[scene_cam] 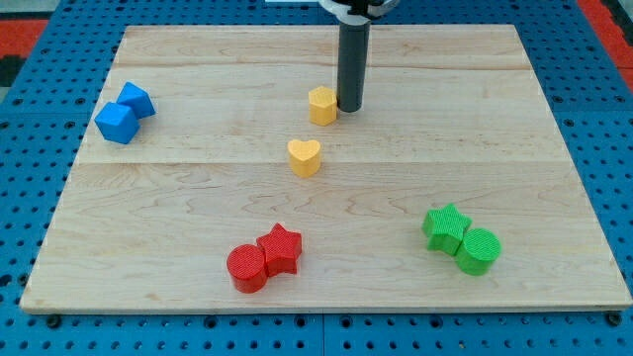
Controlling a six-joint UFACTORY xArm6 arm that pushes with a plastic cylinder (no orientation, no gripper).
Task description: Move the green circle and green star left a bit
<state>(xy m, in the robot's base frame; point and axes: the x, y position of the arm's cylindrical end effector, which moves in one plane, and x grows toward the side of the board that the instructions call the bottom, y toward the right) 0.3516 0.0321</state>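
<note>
Touching yellow block (322, 104), my tip (350, 106)

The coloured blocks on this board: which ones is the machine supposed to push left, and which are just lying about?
Part of the job:
- green star
- green circle, touching the star, near the view's bottom right
- my tip, far from both, beside the yellow hexagon

Just lying about:
- yellow hexagon
- yellow heart
- red star and red circle
- two blue blocks
</note>
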